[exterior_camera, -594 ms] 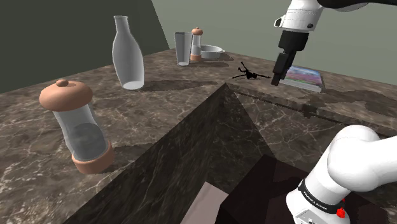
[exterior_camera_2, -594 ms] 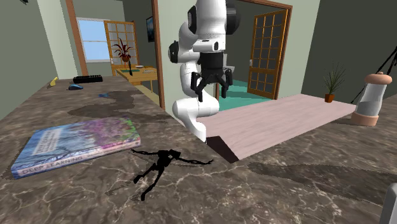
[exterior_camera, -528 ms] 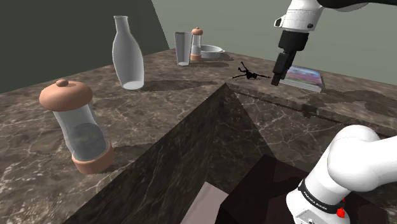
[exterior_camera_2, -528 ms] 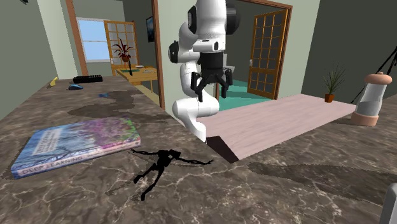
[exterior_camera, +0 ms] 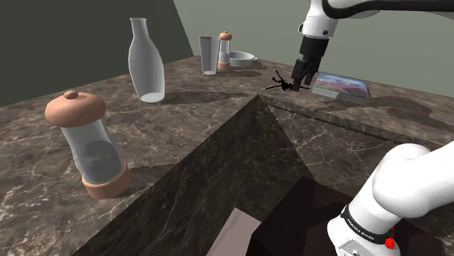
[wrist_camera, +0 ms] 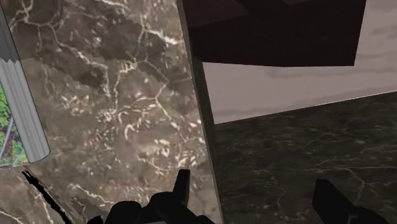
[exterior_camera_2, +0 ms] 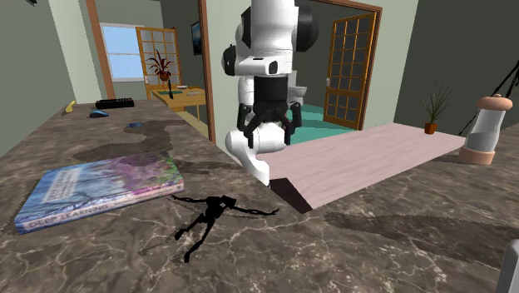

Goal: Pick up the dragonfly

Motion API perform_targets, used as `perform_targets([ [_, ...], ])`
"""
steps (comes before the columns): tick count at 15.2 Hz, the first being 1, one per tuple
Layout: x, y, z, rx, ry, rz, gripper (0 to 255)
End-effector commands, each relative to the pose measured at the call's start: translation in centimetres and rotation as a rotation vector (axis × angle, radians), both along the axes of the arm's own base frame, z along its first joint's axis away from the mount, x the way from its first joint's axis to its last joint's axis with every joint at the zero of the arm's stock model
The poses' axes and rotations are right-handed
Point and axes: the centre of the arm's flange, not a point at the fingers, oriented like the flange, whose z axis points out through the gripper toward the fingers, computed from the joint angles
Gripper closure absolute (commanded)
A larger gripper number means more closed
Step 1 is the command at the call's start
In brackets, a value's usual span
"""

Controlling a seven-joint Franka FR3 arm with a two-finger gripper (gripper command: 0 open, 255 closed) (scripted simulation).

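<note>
Black dragonfly [exterior_camera_2: 218,210] lies flat on the brown marbled counter [exterior_camera_2: 374,250], near its inner edge. In the second exterior view, a book [exterior_camera_2: 100,190] lies at the dragonfly's ten o'clock, near but apart. The gripper [exterior_camera_2: 266,137] hangs in the air at its one o'clock, fingers [exterior_camera_2: 244,131] spread wide, grasping nothing. Farther off, a grinder [exterior_camera_2: 486,125] stands between two and three o'clock.
</note>
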Motion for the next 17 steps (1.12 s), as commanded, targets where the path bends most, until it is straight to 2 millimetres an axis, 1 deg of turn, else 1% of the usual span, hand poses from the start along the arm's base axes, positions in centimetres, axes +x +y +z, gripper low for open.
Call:
perform_targets([
  [1,2.2,-1.5,-0.5,-0.017,-0.002,-0.033,0],
  [10,10.8,-8.5,-2.0,-0.088,-0.010,-0.178,0],
  [16,15.9,-13.9,-2.7,-0.136,-0.014,-0.275,0],
  [17,16.5,-14.5,-2.8,-0.141,-0.015,-0.286,0],
])
